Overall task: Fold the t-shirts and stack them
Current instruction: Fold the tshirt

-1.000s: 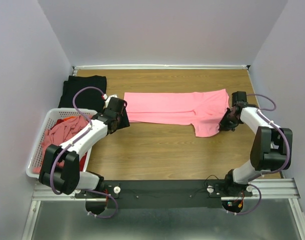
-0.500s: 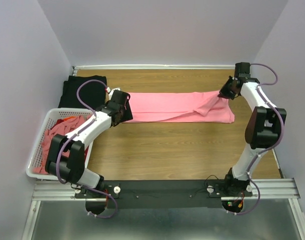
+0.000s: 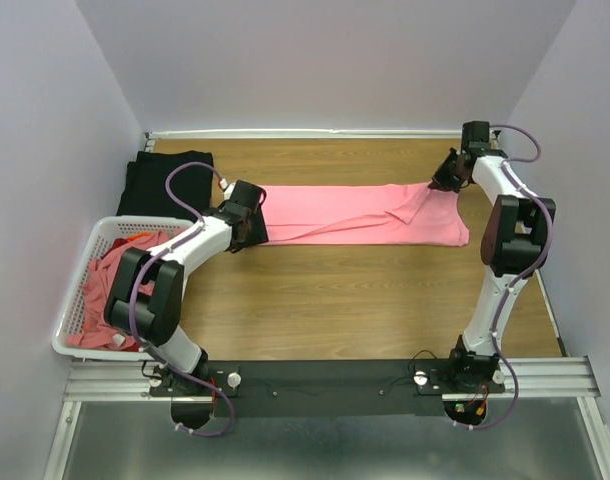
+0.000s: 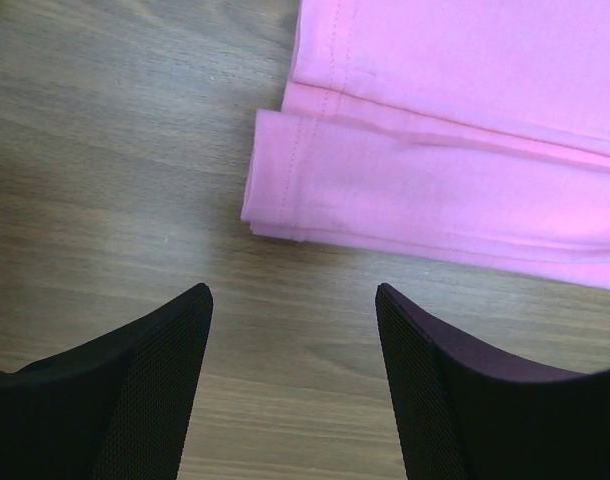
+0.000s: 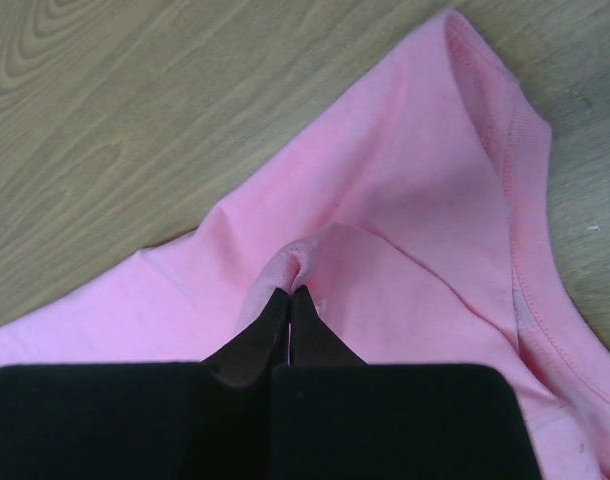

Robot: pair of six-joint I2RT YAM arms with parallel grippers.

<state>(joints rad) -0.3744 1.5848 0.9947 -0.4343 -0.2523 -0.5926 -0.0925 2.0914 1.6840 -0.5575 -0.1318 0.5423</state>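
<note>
Top external view: a salmon-pink cloth t-shirt (image 3: 355, 212), folded into a long band, lies flat across the far half of the wood-grain desk (image 3: 335, 300). Its left end is just beside the left hand (image 3: 247, 218) and its far right corner is at the right hand (image 3: 442, 180). A black cloth t-shirt (image 3: 160, 180) lies in the far left corner. A white slatted plastic basket (image 3: 67, 310) holding pink and red t-shirts (image 3: 110, 275) stands at the left edge. Open wood stretches from the band's near edge to the arm bases, and plain lilac walls (image 3: 315, 60) close three sides. Left wrist view: the left hand (image 4: 293, 292), fingers spread, hovers over wood just short of the pink t-shirt (image 4: 465, 150), at its folded hem corner, not touching. Right wrist view: the right hand (image 5: 291, 292), fingers pressed together, pinches a raised fold of the pink t-shirt (image 5: 405, 200) near a ribbed, stitched edge.
</note>
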